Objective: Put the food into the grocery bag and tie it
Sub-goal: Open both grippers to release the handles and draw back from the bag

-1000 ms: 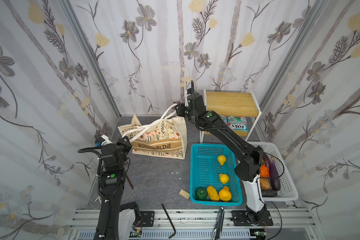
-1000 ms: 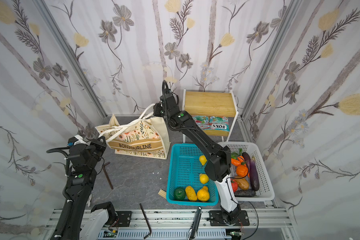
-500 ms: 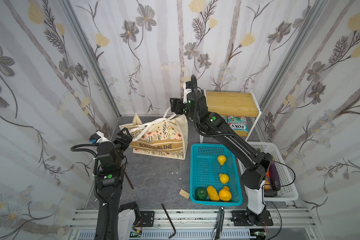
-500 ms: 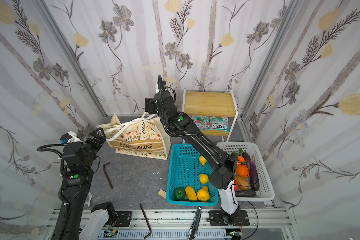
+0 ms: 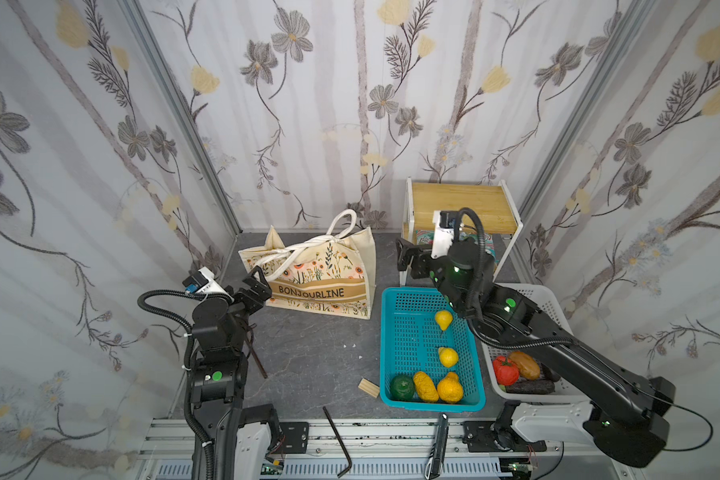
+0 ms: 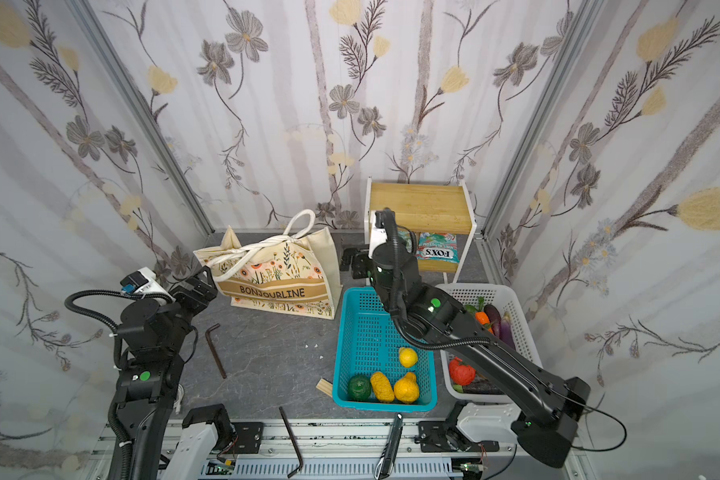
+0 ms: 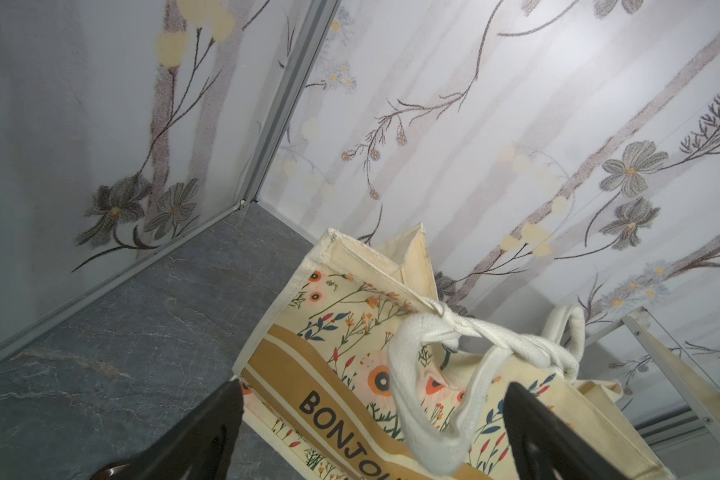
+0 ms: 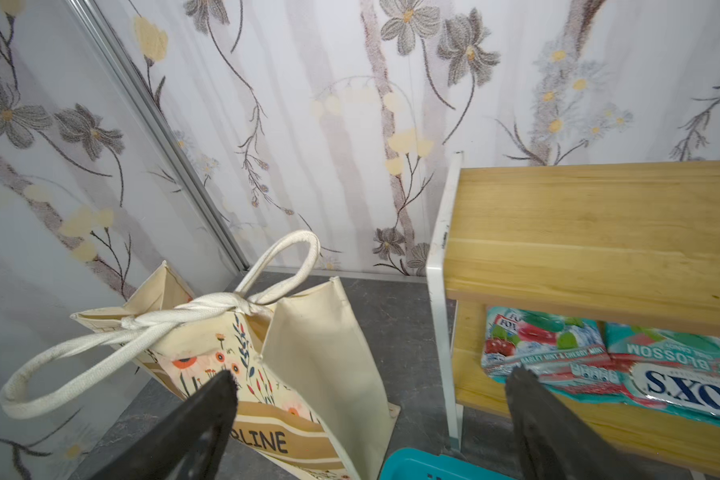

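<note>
Left gripper (image 5: 260,286) gapes wide and empty, just beside the bag's (image 5: 321,291) left edge. The bag stands upright at the back of the table (image 5: 308,357), its white handles (image 5: 306,246) knotted on top. Right gripper (image 5: 405,259), also wide and empty, hovers near its right side.

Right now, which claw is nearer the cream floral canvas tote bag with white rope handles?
Left. The left claw, open, is right at the tote's front left corner; the right claw, also open, stands off the tote's right side with a gap between.
</note>
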Available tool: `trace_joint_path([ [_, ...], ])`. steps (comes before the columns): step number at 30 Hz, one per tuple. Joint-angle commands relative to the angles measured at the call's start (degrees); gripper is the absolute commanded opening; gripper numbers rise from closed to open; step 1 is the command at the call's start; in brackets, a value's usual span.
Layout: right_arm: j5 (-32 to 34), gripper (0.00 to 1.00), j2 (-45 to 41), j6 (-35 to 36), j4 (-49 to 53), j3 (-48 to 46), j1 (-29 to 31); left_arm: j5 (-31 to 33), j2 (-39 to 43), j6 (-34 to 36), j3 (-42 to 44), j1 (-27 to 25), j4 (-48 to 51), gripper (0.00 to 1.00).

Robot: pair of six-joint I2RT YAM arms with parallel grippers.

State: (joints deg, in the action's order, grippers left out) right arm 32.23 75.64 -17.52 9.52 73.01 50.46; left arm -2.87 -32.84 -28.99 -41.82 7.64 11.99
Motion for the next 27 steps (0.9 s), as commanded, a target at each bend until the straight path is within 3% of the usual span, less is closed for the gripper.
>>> trace_joint_path([
  [1,4.78,1.0,-7.34,-0.17,-5.13,-9.09,-2.08,3.2,3.22,2.71,1.3,-0.76,4.41,1.0],
  [6,3.49,1.0,-20.19,-5.74,-5.1,-26.65,-12.97,-0.22,6.06,4.09,6.49,-2.12,4.18,1.0],
  [10,3.63,1.0,-28.04,-5.65,-11.81,-41.48,-19.65,1.89,5.84,7.02,9.94,-3.68,1.49,1.0],
  [16,2.37,1.0,-33.68,-5.54,-19.59,-52.56,-26.79,3.67,6.01,4.24,13.1,-7.34,-0.9,1.0],
  [22,1.12,1.0,-28.42,-5.97,-22.24,-53.94,-32.02,21.44,5.09,3.79,16.0,-22.39,-3.75,1.0],
  [27,3.79,1.0,-22.07,-0.37,-29.96,-54.53,-32.94,40.71,-2.62,-1.47,22.62,-39.01,-18.33,1.0],
])
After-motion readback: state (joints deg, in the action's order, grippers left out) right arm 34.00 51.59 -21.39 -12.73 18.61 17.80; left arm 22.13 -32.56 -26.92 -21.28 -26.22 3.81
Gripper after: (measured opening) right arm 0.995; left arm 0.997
